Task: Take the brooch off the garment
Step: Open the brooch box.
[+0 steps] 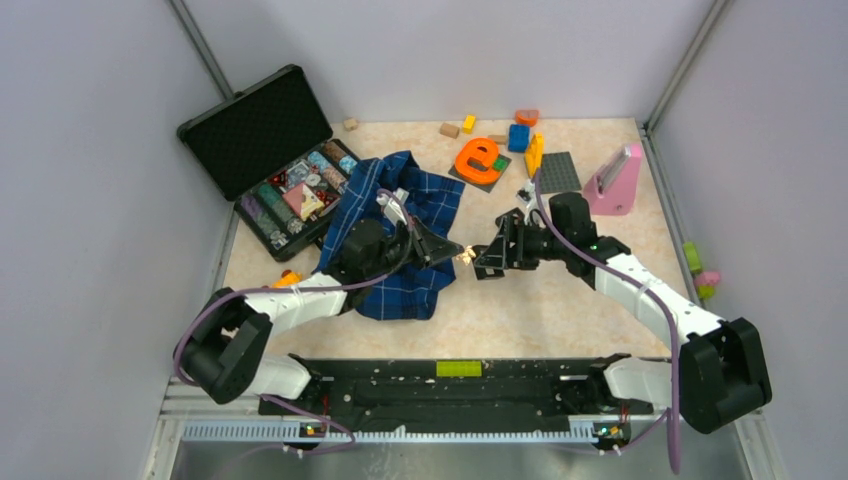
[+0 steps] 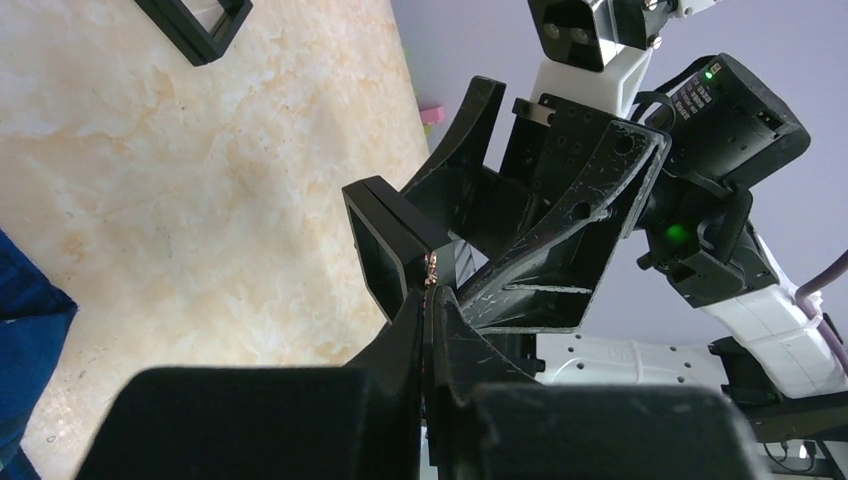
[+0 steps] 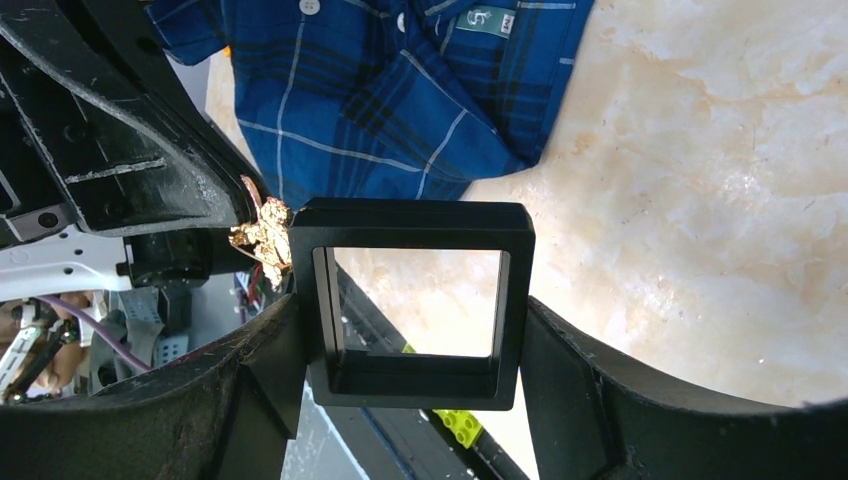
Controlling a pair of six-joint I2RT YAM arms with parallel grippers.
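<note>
The garment, a dark blue plaid shirt (image 1: 400, 225), lies crumpled at the left middle of the table and also shows in the right wrist view (image 3: 400, 90). My left gripper (image 1: 452, 250) is over the shirt's right edge. Its jaws are pressed together on the brooch (image 3: 262, 235), a small glittering gold-toned piece that sticks out of the tips (image 2: 431, 268). My right gripper (image 1: 487, 258) faces it tip to tip. It is shut on a hollow black square frame (image 3: 415, 222), whose left edge touches the brooch. The frame also shows in the left wrist view (image 2: 385, 240).
An open black case (image 1: 285, 185) of colourful pieces stands at the back left. An orange letter (image 1: 478, 157), toy blocks (image 1: 518, 137), a grey baseplate (image 1: 560, 172) and a pink stand (image 1: 613, 180) are at the back right. Another black frame (image 2: 195, 25) lies on the table.
</note>
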